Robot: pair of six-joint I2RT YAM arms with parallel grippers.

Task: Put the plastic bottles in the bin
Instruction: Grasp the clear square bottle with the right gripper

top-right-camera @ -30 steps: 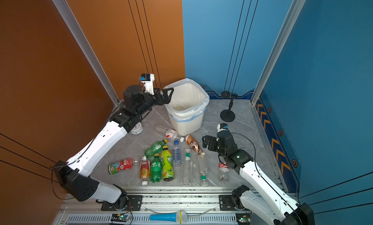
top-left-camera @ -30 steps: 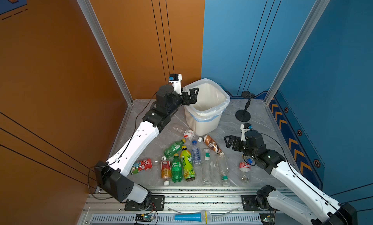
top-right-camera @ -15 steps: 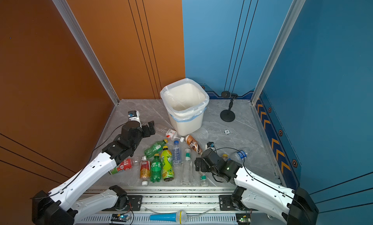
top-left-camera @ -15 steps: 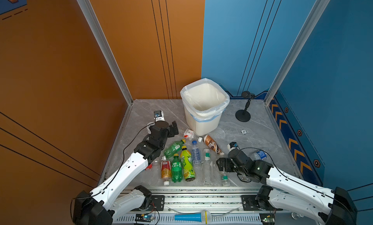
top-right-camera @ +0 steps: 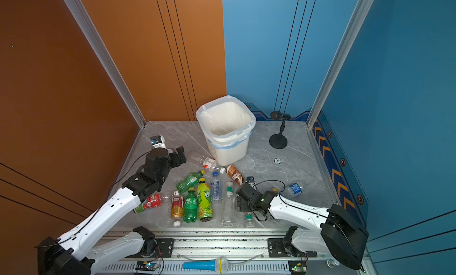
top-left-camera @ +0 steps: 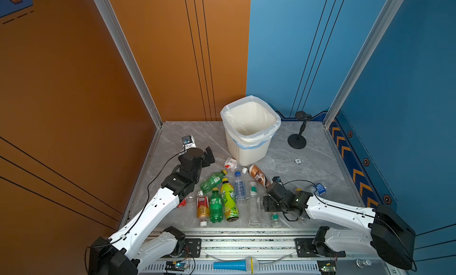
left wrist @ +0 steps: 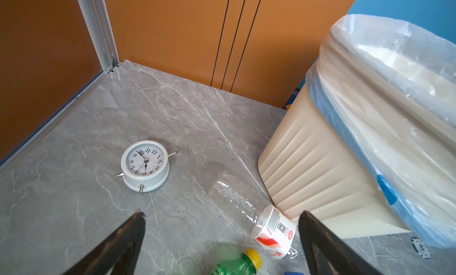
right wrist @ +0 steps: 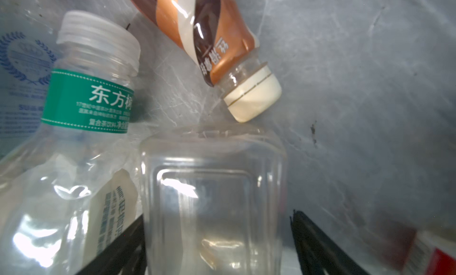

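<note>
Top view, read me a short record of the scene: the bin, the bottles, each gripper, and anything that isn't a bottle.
container: bin, upright at the back of the table, lined with a bag
items: plastic bottles, about a dozen, lying on the table in front of the bin
left arm: left gripper open, empty, aimed at the red-labelled clear bottle beside the bin
right arm: right gripper, jaws either side of a square clear bottle; grip unclear
non-bottles: alarm clock, black stand

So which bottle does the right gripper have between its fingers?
The clear square-sided bottle with a green label at its neck: the right gripper straddles it. The other green-labelled bottle and the brown bottle lie outside its fingers.
</note>
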